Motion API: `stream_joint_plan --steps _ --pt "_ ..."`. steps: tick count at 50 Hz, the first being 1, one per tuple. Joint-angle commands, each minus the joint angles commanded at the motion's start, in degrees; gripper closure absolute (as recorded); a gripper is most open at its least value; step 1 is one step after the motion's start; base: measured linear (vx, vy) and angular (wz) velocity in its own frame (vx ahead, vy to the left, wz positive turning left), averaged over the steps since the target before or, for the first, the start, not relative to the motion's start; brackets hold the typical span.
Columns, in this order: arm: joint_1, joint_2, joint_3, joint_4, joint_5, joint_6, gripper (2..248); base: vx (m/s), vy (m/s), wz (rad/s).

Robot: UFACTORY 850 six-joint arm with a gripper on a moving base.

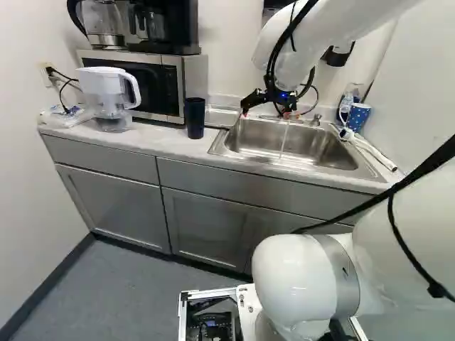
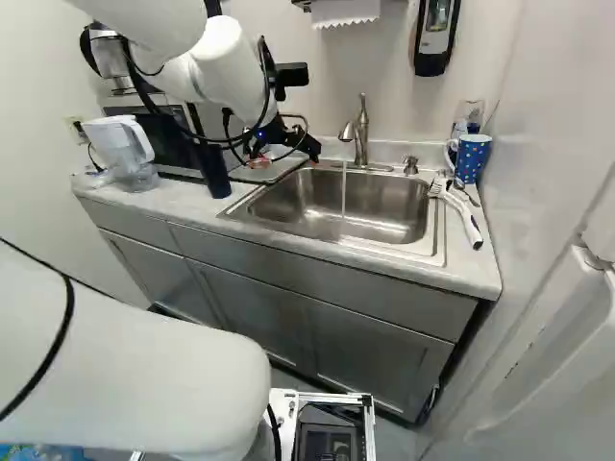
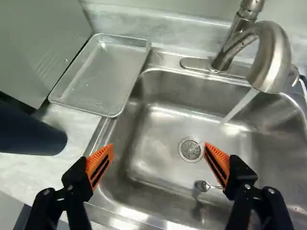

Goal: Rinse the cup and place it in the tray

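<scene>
The step in hand is judged to be the fetching of the cup, with the water stream [image 3: 240, 105] already running from the curved brushed-metal faucet [image 3: 273, 57]. For a sound grip, the black two-fingered gripper with orange pads [image 3: 159, 145] is best carried sideways off the steel sink [image 3: 153, 163], lowered until one pad is set on each side of the cup's wall, and closed gently, so that the cup is neither tipped nor pushed against the silver-and-black microwave [image 1: 178, 85]. A low grip is to be preferred, so that the mouth is left free for the water. The shallow metal tray [image 3: 103, 72] is to be cleared on the way.

The fingers are spread wide, and nothing is held between them. The cup is taken to be the tall dark-blue tumbler [image 1: 195, 117], stood upright on the pale counter [image 1: 160, 144], outside the finger nearer the tray and apart from it. A blue polka-dotted mug [image 2: 473, 158] is seen across the sink; which one is meant cannot be settled for certain.
</scene>
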Motion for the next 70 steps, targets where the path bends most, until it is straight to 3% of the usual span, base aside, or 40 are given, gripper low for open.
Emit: stream_joint_plan --steps 70 --pt "15.44 -3.73 -3.16 0.00 0.00 0.00 3 0.000 0.000 0.000"
